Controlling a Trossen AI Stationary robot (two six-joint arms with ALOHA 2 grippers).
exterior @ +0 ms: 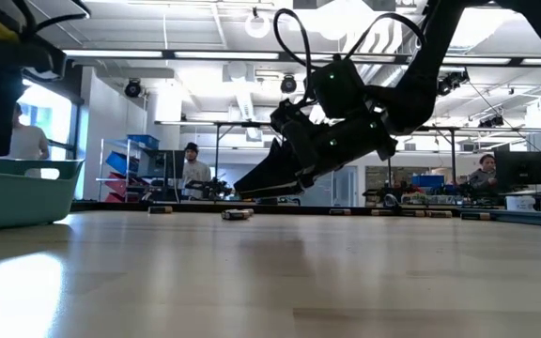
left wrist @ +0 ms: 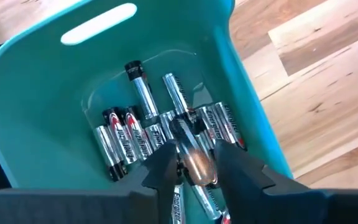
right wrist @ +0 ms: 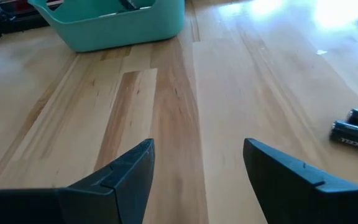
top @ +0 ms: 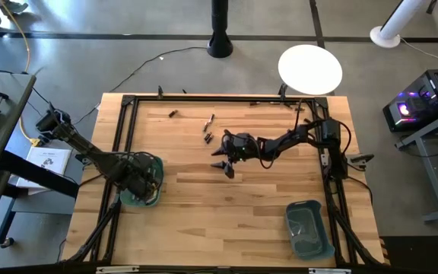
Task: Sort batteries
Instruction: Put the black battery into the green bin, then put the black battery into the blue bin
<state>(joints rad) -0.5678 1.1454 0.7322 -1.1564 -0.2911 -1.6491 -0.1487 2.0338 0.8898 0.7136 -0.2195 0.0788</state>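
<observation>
left wrist view shows the left gripper (left wrist: 194, 163) down inside the left teal bin (left wrist: 36, 118), its jaws partly spread around a dark battery (left wrist: 197, 163) with a copper end that lies on the heap of silvery batteries (left wrist: 129, 140) at the bin's floor; whether the pads touch it i cannot tell. it reads as the drop-off step, a battery being let go into its bin. in the high view that bin (top: 152, 199) sits at the lower left of the table (top: 226, 221), and a second teal bin (top: 309, 228) at the lower right. the right gripper (top: 225, 160) hangs near the frame's centre, jaws wide and holding nothing, as the right wrist view shows, with two dark batteries (right wrist: 356, 132) at that frame's right edge. a few loose batteries (top: 207, 131) lie on the wood in the upper middle of the high view. next, i judge, the left arm must lift clear of the bin wall, and the right must line its jaws along one loose battery.
</observation>
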